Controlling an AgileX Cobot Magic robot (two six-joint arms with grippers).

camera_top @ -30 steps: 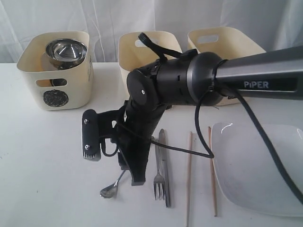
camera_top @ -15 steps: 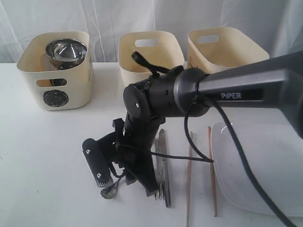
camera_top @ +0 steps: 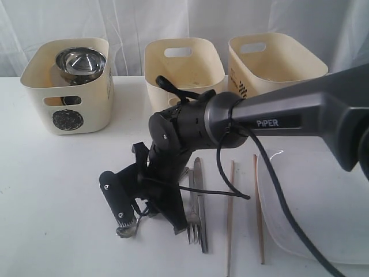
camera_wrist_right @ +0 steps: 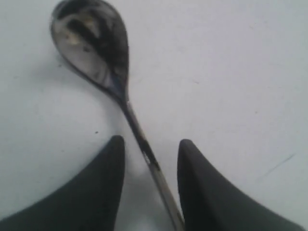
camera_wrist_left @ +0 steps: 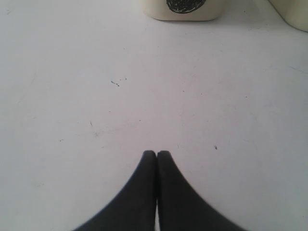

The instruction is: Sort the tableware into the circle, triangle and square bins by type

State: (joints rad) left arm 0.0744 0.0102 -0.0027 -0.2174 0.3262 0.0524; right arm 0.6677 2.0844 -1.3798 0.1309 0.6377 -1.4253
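Observation:
A steel spoon lies on the white table, left of the fork and knife. My right gripper is down over it, open, with one finger on each side of the spoon's handle and a gap showing on both sides. Two wooden chopsticks and a large white plate lie further right. The circle bin at back left holds steel bowls. Two more cream bins stand beside it. My left gripper is shut and empty above bare table.
My right arm stretches from the right edge across the plate and chopsticks, its cable hanging over them. It hides the middle bin's mark. In the left wrist view the base of a scribble-marked bin shows ahead of the left gripper.
My right gripper has dropped lower toward the table and the spoon, and its jaws have narrowed around the handle. The left gripper has stayed shut.

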